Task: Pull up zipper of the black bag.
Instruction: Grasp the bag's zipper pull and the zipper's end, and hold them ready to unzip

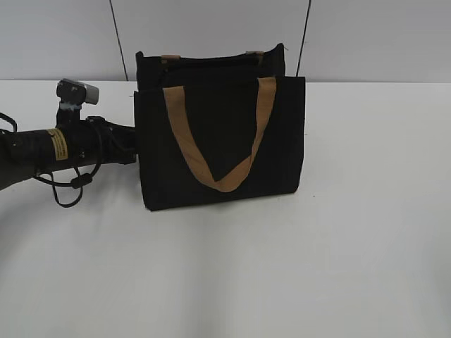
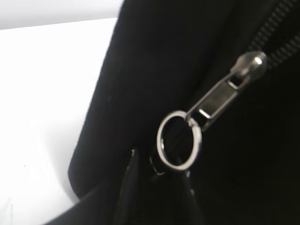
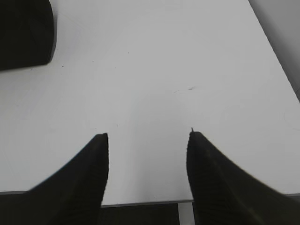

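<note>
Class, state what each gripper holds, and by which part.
Left gripper: jaws at the zipper ring; a grip cannot be told. Right gripper: open, holding nothing.

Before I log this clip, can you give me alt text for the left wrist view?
Close-up of the silver zipper pull with its round ring, lying on the black bag. The dark fingertips of the left pincer sit just below the ring. The white table shows at the left.

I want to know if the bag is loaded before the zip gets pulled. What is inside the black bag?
That cannot be seen. The black bag stands upright with its fabric walls hiding the interior in the exterior view. The left wrist view shows only the zipper on black fabric, close to the left hand.
</note>
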Available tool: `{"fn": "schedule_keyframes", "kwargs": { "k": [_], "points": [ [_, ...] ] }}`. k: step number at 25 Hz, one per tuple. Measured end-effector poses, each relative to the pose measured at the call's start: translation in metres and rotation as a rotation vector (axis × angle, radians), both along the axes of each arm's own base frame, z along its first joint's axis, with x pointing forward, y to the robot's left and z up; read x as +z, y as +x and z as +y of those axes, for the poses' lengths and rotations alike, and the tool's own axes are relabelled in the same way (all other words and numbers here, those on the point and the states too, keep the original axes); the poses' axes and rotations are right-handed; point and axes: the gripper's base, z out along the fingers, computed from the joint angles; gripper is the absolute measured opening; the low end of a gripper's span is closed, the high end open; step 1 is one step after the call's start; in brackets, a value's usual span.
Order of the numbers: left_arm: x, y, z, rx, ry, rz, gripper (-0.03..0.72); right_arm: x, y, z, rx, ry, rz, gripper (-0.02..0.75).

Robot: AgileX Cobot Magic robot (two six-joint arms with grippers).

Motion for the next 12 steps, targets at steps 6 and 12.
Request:
{"fn": "schedule_keyframes", "kwargs": {
  "k": [6,12],
  "points": [
    [0.0000,0.0001,0.0001,0.002,0.000,0.001,0.111,0.0000,0.0000,0.0000,0.000,0.000,0.000,0.409],
    [-0.0040,0.0004,0.0023,0.019,0.039,0.027,0.020,0.0000,0.0000,0.0000,0.000,0.000,0.000,0.409]
  ]
}}
